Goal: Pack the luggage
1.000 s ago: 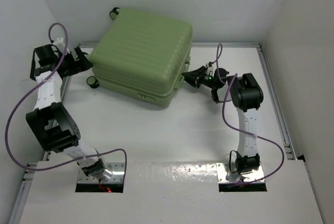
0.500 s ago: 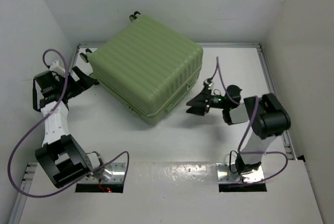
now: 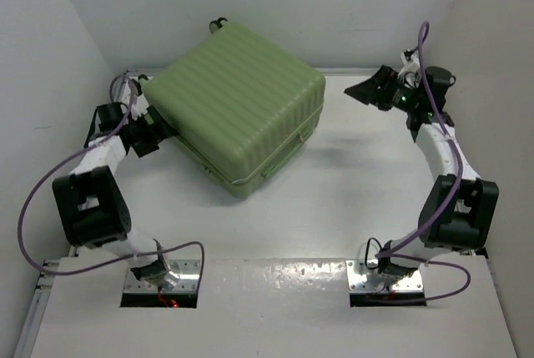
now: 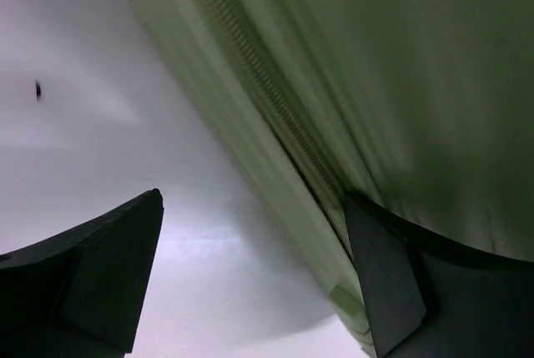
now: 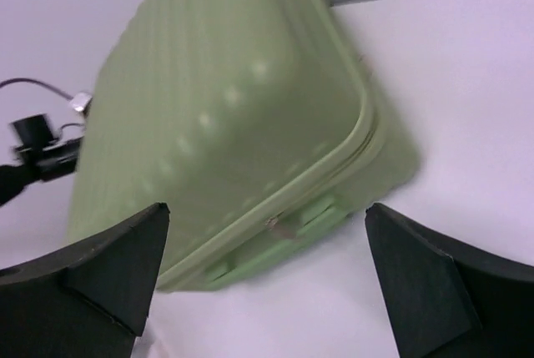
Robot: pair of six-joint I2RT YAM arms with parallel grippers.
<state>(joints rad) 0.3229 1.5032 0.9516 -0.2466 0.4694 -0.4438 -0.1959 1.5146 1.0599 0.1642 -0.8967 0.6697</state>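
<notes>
The luggage (image 3: 238, 103), a light-green ribbed hard-shell suitcase, lies shut on the white table, turned at an angle. My left gripper (image 3: 153, 131) is open at its left side. In the left wrist view, the zip seam (image 4: 284, 133) runs down between the jaws of the left gripper (image 4: 254, 283), and the right finger (image 4: 388, 291) rests against the shell. My right gripper (image 3: 363, 91) hangs open to the right of the suitcase, apart from it. Seen from the right wrist, the right gripper (image 5: 267, 279) frames the luggage (image 5: 234, 116) and its side handle (image 5: 288, 223), with nothing between the fingers.
White walls close in the table on the left, back and right. A metal rail (image 3: 436, 137) runs along the right edge. Small black wheels (image 3: 219, 22) stick out at the suitcase's back corner. Purple cables (image 3: 33, 199) loop off both arms.
The suitcase has been turned and shifted right. My right gripper opened and swung from the suitcase's front right up to the back right. My left gripper moved in against the suitcase's left side.
</notes>
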